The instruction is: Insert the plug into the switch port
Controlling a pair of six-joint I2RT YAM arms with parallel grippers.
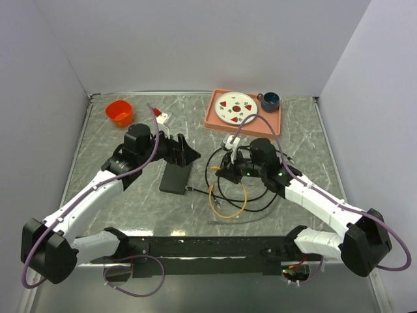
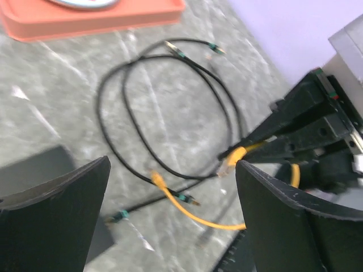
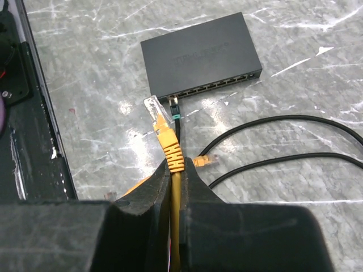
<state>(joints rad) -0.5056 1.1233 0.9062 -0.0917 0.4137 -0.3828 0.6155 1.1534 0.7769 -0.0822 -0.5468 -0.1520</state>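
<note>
A grey marbled table (image 1: 306, 130) seen from above, with two white-and-black robot arms reaching in from the near edge.

The right gripper (image 3: 173, 170) has its fingers pressed together, pinching a yellow plug (image 3: 161, 127) by the rear of its ribbed boot. The clear tip of the plug sticks out ahead of the fingers and points towards a flat black box (image 3: 198, 51) lying on the table left of centre. Along the narrow side of the box that faces the right wrist camera runs a row of small sockets – the switch port (image 3: 214, 86) is among them. The plug's tip is in the air well above the table, off to the right of the box and not inside any socket. A thin black lead with a green band (image 3: 176, 113) reaches the row at its near end.

The left gripper (image 2: 173, 170) hangs above the far end of the box with its fingers spread wide and nothing between them.

The yellow cable (image 1: 228, 201) loops on the table in front of the right arm, its other yellow end (image 3: 205, 161) lying loose. Black cable (image 2: 116, 110) coils around it.

At the back of the table – a salmon-pink tray (image 1: 212, 117) holding a patterned plate (image 1: 236, 107) and a dark mug (image 1: 270, 100). An orange cup (image 1: 120, 113) stands at the back left.
</note>
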